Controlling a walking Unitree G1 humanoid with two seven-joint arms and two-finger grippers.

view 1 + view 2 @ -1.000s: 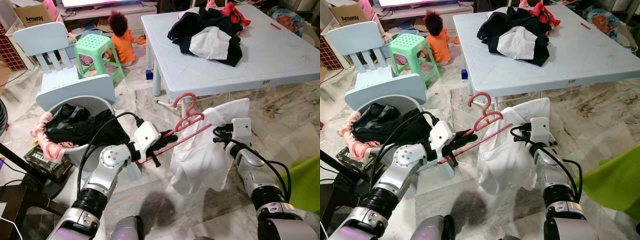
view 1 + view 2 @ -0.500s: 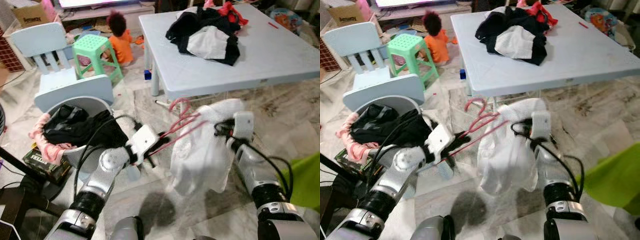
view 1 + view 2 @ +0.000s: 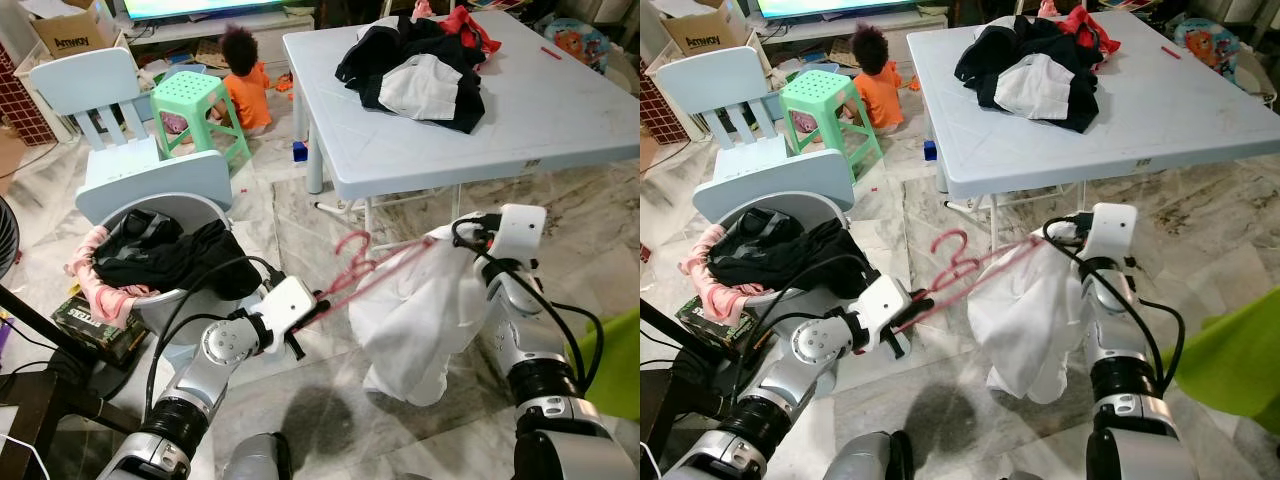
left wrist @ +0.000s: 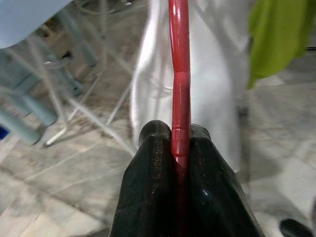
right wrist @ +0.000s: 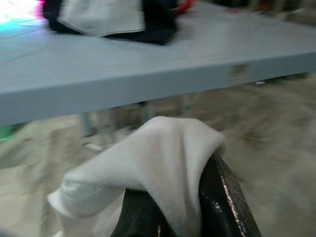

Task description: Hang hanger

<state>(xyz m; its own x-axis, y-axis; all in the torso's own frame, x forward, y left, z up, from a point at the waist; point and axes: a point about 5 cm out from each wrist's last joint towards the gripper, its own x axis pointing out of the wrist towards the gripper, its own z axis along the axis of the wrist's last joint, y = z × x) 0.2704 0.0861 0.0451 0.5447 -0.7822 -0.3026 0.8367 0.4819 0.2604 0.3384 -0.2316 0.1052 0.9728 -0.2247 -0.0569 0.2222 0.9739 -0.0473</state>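
The left gripper (image 4: 180, 148) pinches the low end of the pink hanger (image 3: 352, 272), which slants up over the floor into the white shirt (image 3: 420, 320) that the right gripper (image 5: 183, 207) pinches by a fold, near the table (image 3: 560, 120).

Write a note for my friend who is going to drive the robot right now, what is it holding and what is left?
Left pincer: shut on the lower end of the pink hanger.
Right pincer: shut on the white shirt, held up in front of the table.
The shirt droops from the right pincer toward the floor, bunched, not neatly spread. More clothes wait on the table and in the basket.
Done: hanger and shirt are picked up.
Left: settle the shirt on the hanger, then hang it up.
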